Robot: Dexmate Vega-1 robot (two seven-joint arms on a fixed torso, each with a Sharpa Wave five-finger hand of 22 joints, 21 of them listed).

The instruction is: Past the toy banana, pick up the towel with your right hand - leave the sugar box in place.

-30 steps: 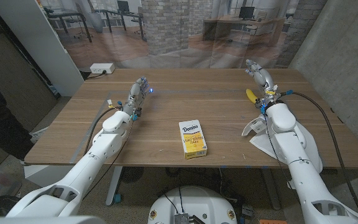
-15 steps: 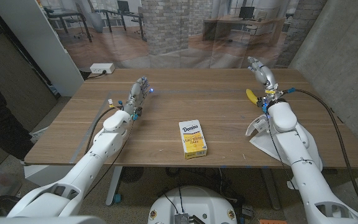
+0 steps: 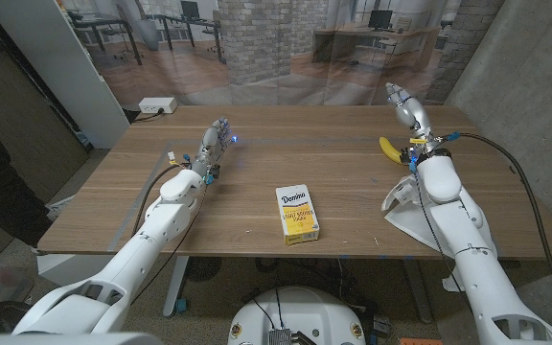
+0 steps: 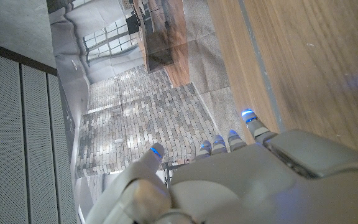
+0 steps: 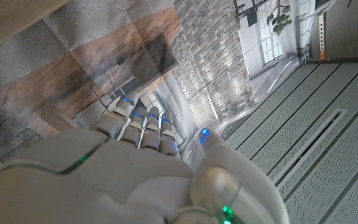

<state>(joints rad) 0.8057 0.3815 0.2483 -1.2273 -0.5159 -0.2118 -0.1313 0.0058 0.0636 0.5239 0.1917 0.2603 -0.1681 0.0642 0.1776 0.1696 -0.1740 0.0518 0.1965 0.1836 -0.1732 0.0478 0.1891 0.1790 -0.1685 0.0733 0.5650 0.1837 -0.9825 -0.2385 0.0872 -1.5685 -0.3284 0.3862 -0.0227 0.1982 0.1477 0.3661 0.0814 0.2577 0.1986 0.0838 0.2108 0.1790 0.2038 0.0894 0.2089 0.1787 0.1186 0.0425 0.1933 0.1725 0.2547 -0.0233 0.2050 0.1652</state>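
Note:
The white towel lies at the table's near right edge, partly hidden under my right forearm. The yellow toy banana rests farther back on the right. My right hand is raised beyond the banana over the far right of the table, its fingers stretched out and holding nothing. A white and yellow Domino sugar box lies flat near the front middle. My left hand reaches out over the left part of the table with its fingers straight, also holding nothing.
The wooden table is bare between the box and the far edge. A white power strip sits beyond the far left corner. A grey wall stands close to the table's right side.
My right hand and forearm have risen a little, so more of the towel shows. The left arm, box and banana have stayed put.

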